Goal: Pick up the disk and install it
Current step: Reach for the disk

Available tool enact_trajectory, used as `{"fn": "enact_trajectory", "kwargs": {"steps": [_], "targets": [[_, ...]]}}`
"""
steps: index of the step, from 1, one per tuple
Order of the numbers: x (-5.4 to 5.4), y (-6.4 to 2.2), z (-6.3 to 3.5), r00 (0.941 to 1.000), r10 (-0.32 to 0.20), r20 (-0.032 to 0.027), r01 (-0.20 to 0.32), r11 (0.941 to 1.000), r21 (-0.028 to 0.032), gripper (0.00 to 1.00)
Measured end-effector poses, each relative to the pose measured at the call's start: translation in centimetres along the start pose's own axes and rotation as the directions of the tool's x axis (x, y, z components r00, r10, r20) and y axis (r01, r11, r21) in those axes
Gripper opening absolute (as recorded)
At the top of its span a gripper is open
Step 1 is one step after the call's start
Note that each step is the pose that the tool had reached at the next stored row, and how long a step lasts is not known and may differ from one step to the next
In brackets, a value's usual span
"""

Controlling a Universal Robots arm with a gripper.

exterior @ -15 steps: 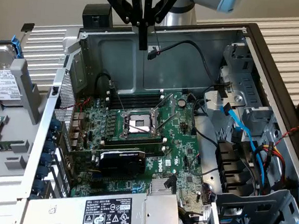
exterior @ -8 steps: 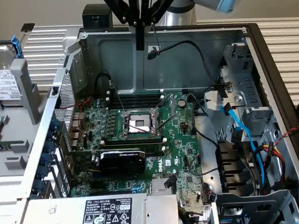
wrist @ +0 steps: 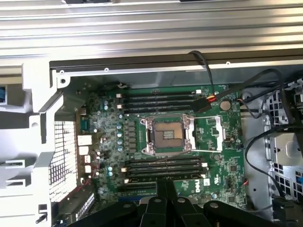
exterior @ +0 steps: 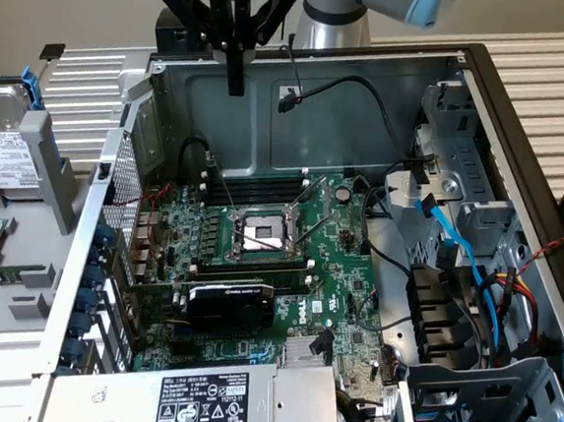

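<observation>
We log the claw [exterior: 235,86] pinched together on nothing (its two black fingers [exterior: 237,64] meet as one blade), hanging over the open computer case [exterior: 309,125], above its motherboard [wrist: 222,156]. The disk [exterior: 6,147], silver, white-labelled, blue-framed, lies outside the case, beyond its perforated side wall at the exterior view's left, well apart from the claw.

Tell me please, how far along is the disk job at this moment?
Done: nothing that shows. The disk lies outside the case, at the exterior view's left. In hand: nothing, as the claw is shut and empty and hangs over the open case. Left: the disk is not yet picked up or installed.
</observation>
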State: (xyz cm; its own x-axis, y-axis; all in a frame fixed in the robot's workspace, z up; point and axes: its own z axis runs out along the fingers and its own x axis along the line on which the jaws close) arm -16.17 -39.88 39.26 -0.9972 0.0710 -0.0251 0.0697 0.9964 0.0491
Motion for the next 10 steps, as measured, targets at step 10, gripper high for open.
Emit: {"fn": "enact_trajectory", "kwargs": {"steps": [10], "targets": [[4.5, -0.32, -0.13, 1.0, 0.0, 0.0068, 0.0, 1.0, -0.0005, 0.11]]}}
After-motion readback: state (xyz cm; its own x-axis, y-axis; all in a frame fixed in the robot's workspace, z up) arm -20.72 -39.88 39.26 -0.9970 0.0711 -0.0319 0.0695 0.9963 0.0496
